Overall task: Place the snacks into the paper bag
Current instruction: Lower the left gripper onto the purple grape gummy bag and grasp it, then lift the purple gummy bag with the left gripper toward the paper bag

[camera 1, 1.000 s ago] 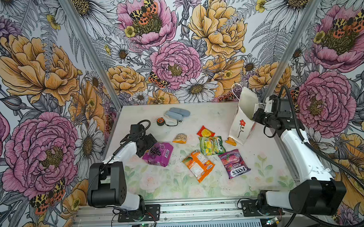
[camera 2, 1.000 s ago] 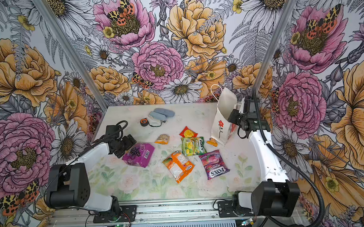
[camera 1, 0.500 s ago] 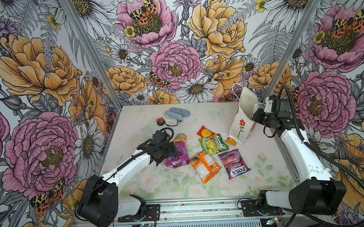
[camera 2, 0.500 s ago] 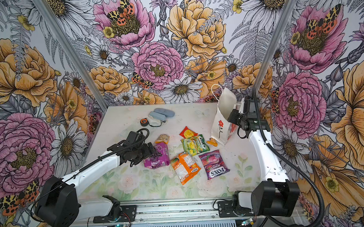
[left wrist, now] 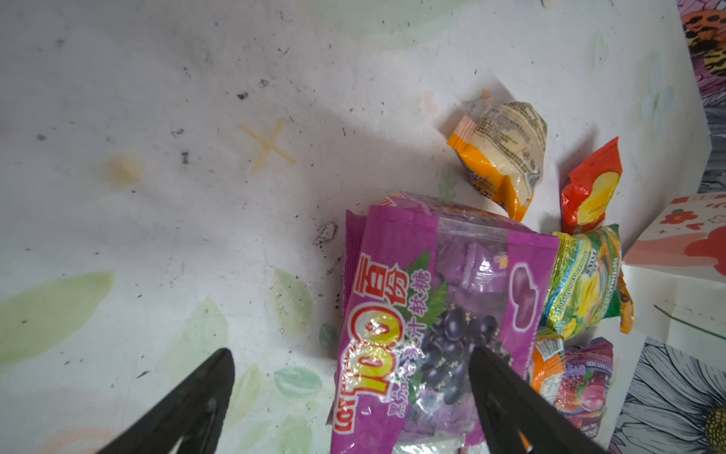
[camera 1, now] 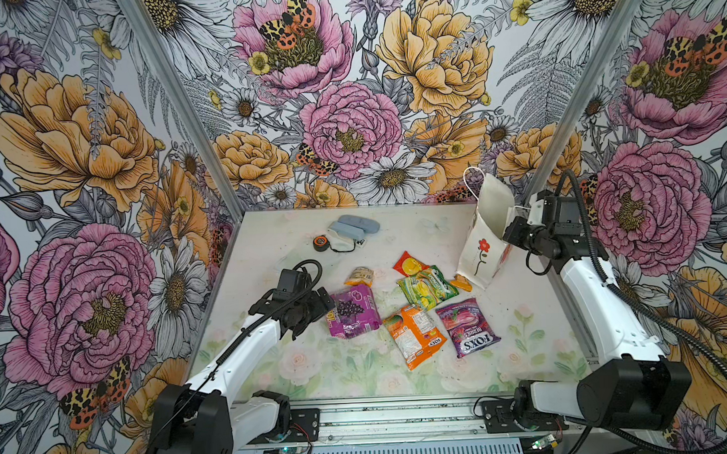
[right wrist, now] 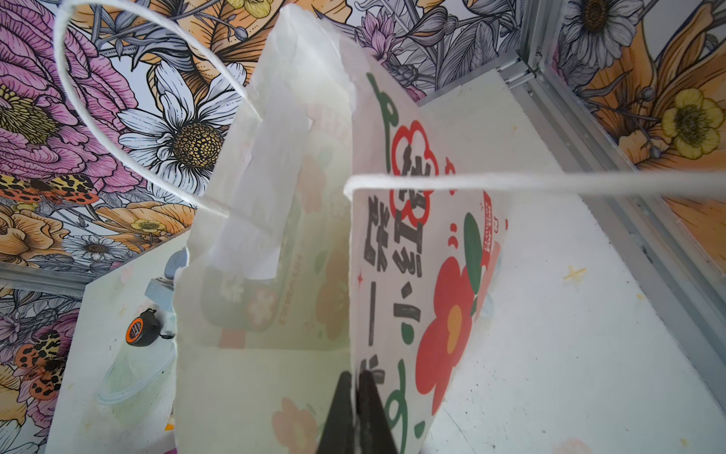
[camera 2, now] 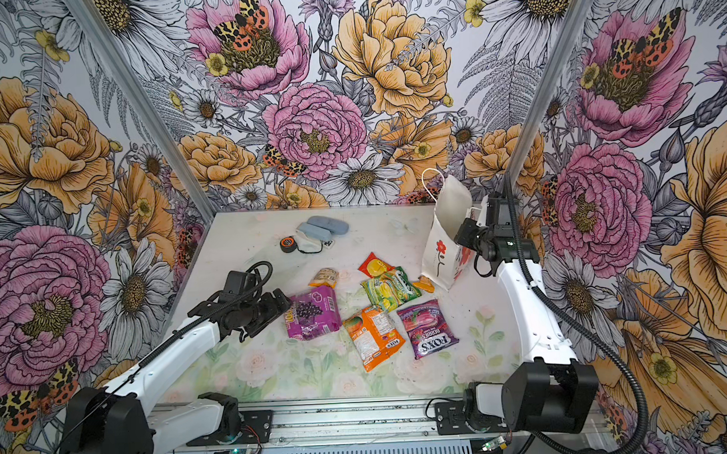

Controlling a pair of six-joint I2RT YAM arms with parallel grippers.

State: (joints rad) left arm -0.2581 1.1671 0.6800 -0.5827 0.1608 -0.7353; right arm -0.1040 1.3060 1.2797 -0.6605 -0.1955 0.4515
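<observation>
1. Left wrist view: the left gripper (left wrist: 351,355) had its two black fingers (left wrist: 506,397) spread wide. One was over the purple crinkly plastic grape-sweet packet (left wrist: 444,298) and the other over the bare pale floral surface (left wrist: 157,196), with nothing pinched.
2. In both top views the left arm lay low, extended from the front rail toward the middle, with its gripper (camera 1: 325,310) at the purple packet's (camera 1: 353,313) left edge.
3. That packet lay flat, printed face up, with its long axis running away from the fingers.
4. Right wrist view: the right gripper (right wrist: 355,387) had its fingers pressed narrow on the rim of the tall white paper bag (right wrist: 255,353).
5. In both top views the right arm stood bent upward from the front right. The bag (camera 1: 481,253) stood at the back right, long axis upright, mouth up, leaning slightly.
6. The orange plastic packet (camera 1: 415,334), Fox's Berries packet (camera 1: 469,328), green-yellow packet (camera 1: 428,286) and red-yellow packet (camera 1: 409,264) lay between the purple packet and the bag.
</observation>
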